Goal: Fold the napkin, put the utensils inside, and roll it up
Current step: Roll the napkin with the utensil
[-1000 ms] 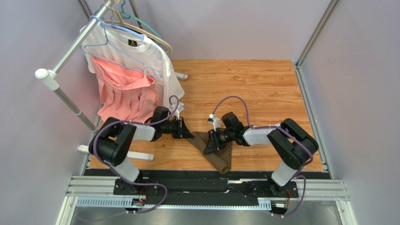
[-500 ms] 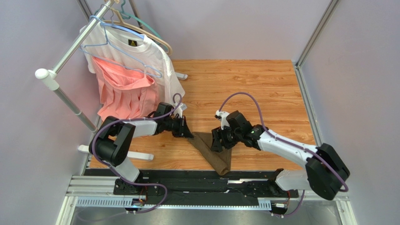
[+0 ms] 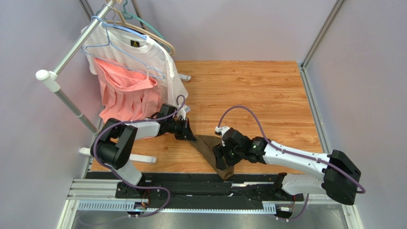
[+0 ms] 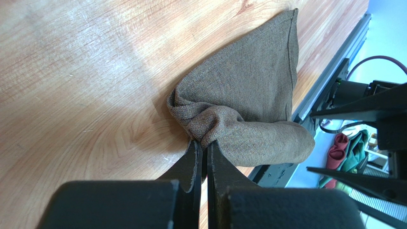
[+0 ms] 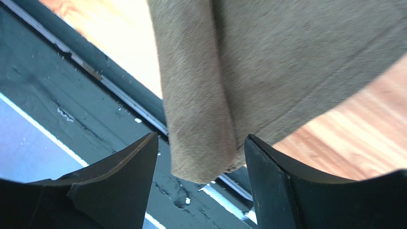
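Observation:
The olive-brown napkin (image 3: 210,147) lies bunched in a narrow fold near the table's front edge. Its lower end (image 5: 200,119) hangs over the black rail. My left gripper (image 3: 191,136) is shut on the napkin's upper left corner (image 4: 205,126), its tips (image 4: 203,143) pinching crumpled cloth just above the wood. My right gripper (image 3: 220,161) stands open over the napkin's lower end. One finger (image 5: 126,164) is on each side of the cloth and neither touches it. The utensils are out of view.
A clothes rack stands at the back left with a white T-shirt (image 3: 145,57) and a pink garment (image 3: 125,93) on hangers. Its white foot (image 3: 141,158) lies by the left arm. The black rail (image 3: 191,185) runs along the near edge.
My right gripper has opened and let go of the napkin, then moved toward the near edge over the cloth's lower end. The left gripper still holds its corner and has barely moved.

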`<action>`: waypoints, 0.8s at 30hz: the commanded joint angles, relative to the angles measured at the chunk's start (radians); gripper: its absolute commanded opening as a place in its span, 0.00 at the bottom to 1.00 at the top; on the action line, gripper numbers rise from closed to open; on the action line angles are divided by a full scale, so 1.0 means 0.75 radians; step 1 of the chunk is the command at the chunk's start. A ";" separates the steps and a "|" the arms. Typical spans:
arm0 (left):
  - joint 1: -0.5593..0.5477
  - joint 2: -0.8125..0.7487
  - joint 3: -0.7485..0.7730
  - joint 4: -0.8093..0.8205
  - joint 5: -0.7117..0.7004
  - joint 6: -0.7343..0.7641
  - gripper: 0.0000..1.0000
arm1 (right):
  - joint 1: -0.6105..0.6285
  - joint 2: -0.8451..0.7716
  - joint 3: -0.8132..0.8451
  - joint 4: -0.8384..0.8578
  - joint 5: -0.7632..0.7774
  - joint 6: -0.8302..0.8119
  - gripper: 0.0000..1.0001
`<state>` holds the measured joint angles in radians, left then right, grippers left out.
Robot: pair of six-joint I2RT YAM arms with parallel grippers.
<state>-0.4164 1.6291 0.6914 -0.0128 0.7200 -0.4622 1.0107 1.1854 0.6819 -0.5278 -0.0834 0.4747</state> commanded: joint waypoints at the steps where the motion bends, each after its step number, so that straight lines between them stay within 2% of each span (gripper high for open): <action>1: -0.003 0.000 0.021 -0.063 -0.019 0.041 0.00 | 0.080 0.033 0.019 0.014 0.033 0.085 0.70; 10: -0.003 -0.004 0.019 -0.073 -0.017 0.044 0.00 | 0.172 0.109 0.062 -0.104 0.177 0.140 0.68; 12: -0.003 -0.004 0.021 -0.075 -0.015 0.044 0.00 | 0.172 0.131 0.060 -0.078 0.158 0.136 0.64; 15: -0.003 0.000 0.021 -0.077 -0.013 0.044 0.00 | 0.192 0.166 0.085 -0.065 0.150 0.134 0.51; 16: -0.003 0.000 0.021 -0.077 -0.013 0.044 0.00 | 0.197 0.170 0.109 -0.071 0.152 0.134 0.44; 18: -0.003 0.002 0.021 -0.079 -0.015 0.044 0.00 | 0.215 0.180 0.130 -0.092 0.154 0.136 0.37; 19: -0.003 0.004 0.021 -0.081 -0.015 0.044 0.00 | 0.219 0.184 0.148 -0.104 0.154 0.140 0.29; 22: -0.003 0.006 0.021 -0.081 -0.017 0.044 0.00 | 0.219 0.199 0.173 -0.145 0.134 0.156 0.13; 24: -0.003 0.008 0.021 -0.081 -0.021 0.046 0.00 | 0.219 0.209 0.197 -0.172 0.130 0.169 0.06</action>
<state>-0.4164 1.6291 0.6949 -0.0303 0.7197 -0.4606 1.1713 1.3285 0.7620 -0.6319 0.0074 0.5716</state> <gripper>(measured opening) 0.027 0.143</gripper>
